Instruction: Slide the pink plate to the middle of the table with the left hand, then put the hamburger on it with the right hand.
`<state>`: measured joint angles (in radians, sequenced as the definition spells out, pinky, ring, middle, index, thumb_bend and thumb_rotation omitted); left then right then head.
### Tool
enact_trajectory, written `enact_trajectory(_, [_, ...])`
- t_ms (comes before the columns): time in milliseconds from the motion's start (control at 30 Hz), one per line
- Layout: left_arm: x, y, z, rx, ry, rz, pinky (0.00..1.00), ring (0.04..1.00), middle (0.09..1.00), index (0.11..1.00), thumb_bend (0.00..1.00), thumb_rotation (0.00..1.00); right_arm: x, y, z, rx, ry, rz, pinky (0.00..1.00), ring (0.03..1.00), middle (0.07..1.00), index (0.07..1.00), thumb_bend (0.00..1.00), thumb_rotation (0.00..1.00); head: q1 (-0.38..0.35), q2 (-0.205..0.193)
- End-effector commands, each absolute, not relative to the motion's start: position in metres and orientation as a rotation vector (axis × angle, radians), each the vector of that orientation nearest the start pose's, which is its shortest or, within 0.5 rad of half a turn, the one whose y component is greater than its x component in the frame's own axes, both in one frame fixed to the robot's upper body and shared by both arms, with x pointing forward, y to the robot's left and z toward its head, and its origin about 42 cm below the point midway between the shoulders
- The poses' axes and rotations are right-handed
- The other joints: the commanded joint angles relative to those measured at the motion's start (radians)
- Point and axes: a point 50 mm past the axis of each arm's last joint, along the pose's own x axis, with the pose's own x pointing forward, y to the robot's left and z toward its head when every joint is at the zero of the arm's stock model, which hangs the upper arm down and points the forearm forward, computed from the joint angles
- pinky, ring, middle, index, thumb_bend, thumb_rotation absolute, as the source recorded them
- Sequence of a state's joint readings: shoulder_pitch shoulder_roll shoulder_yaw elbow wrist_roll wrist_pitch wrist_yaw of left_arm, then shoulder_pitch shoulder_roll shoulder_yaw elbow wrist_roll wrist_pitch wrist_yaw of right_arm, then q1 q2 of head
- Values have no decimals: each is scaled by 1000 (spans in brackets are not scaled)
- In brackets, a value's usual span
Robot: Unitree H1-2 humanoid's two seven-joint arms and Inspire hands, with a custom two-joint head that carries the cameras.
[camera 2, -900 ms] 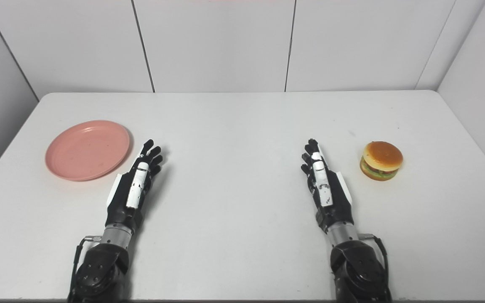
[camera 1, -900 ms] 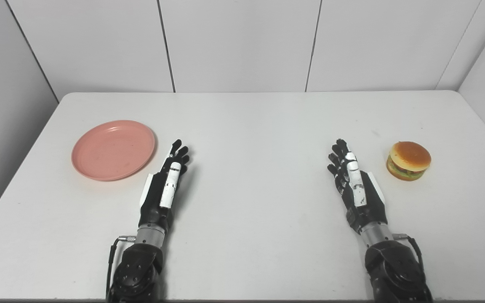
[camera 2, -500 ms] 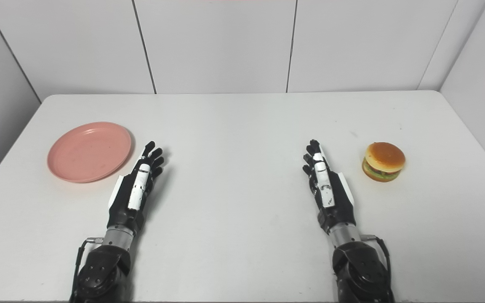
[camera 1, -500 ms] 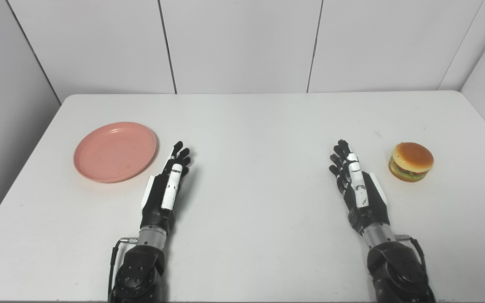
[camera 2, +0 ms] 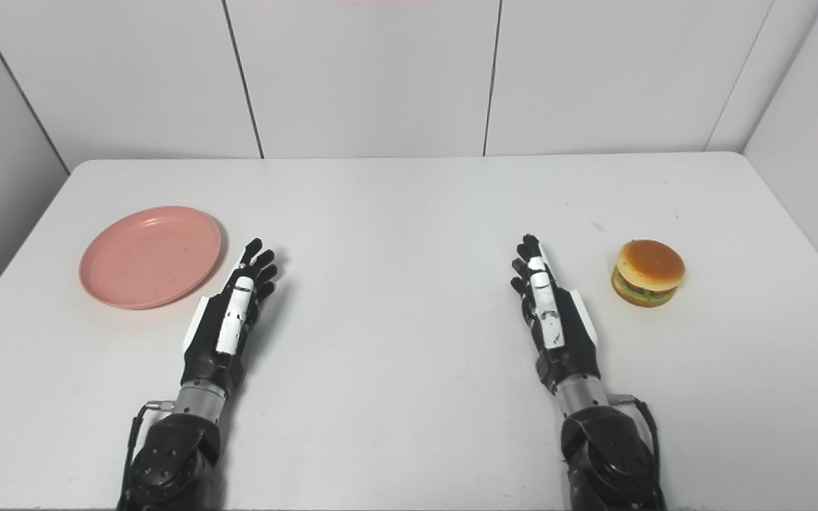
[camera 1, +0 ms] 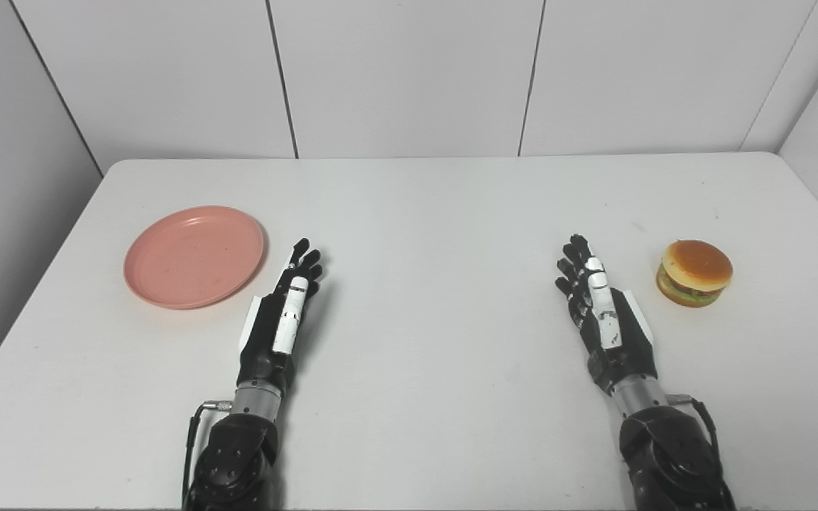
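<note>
Both hands idle on the bench, plate and hamburger untouched.

Pink plate [camera 1: 194, 256] lies flat at the bench's [camera 1: 423, 213] left side, bare. Just right of it, near its rim but apart, the left hand [camera 1: 279, 318]: fingers straight and spread, grasping nothing. Well across the bare middle, the right hand [camera 1: 604, 316] likewise released (thumb edge up). Hamburger [camera 1: 694, 272] sits upright near it, at the far right, apart from the fingers.
</note>
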<state>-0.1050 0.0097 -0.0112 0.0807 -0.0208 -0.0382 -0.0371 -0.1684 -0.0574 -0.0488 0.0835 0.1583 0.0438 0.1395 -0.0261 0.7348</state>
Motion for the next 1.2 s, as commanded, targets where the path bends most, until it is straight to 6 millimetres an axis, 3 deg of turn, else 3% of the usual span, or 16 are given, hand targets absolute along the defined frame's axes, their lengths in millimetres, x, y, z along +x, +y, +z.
enact_trajectory(0, [312, 200, 95, -17, -38, -74, 956, 945, 951, 946, 374, 1000, 338, -224, 120, 102, -57, 127, 1000, 1000, 1000, 1000, 431, 1000, 10, -9])
enact_trajectory(133, [310, 197, 92, -2, -41, -76, 944, 940, 948, 945, 365, 1000, 337, -226, 118, 83, -58, 132, 1000, 1000, 1000, 1000, 415, 1000, 49, -30])
enact_trajectory(400, [309, 173, 81, -15, -20, -78, 936, 927, 937, 934, 357, 1000, 333, -246, 111, 74, -50, 136, 1000, 1000, 1000, 1000, 416, 1000, 235, -132])
enact_trajectory(633, [310, 156, 72, 31, -8, -79, 915, 918, 925, 923, 359, 1000, 334, -261, 98, 85, -66, 140, 1000, 1000, 1000, 1000, 384, 1000, 314, -195])
enact_trajectory(1167, [311, 155, 68, 36, -3, -88, 903, 917, 926, 920, 333, 1000, 335, -254, 94, 117, -86, 152, 1000, 1000, 1000, 1000, 311, 1000, 331, -219])
